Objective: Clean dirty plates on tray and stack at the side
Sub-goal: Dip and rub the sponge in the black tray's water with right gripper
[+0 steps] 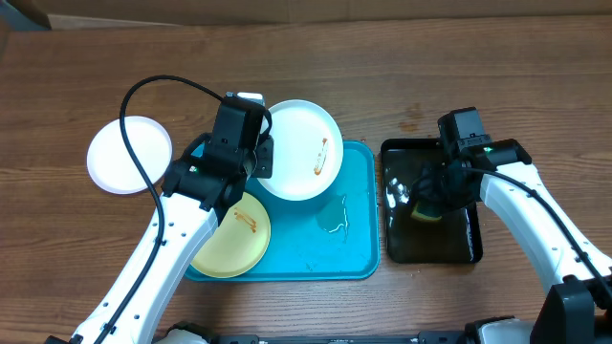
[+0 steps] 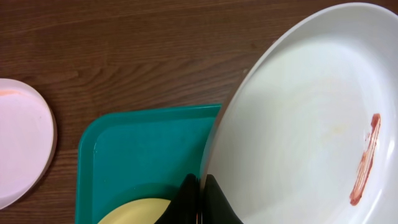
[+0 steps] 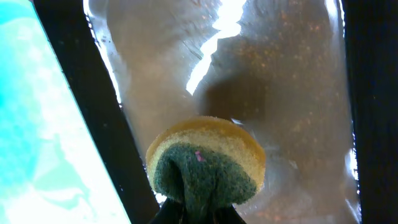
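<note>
Pose: left arm (image 1: 177, 239) reaches from the table's near edge diagonally toward the far edge, wrist pitched down. The left gripper (image 1: 262, 158) is pinched tight on the rim of a white plate (image 1: 301, 143). The right arm (image 1: 535, 215) comes in from the near right corner, elbow bent, with the right gripper (image 1: 432, 199) pointing down and clamped on a sponge (image 3: 205, 155).

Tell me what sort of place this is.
Probably a robot dishwashing test bench rather than a real kitchen. A bare wooden table carries a turquoise tray, there is a smeared white plate, and a sponge is at a wet black tray.
</note>
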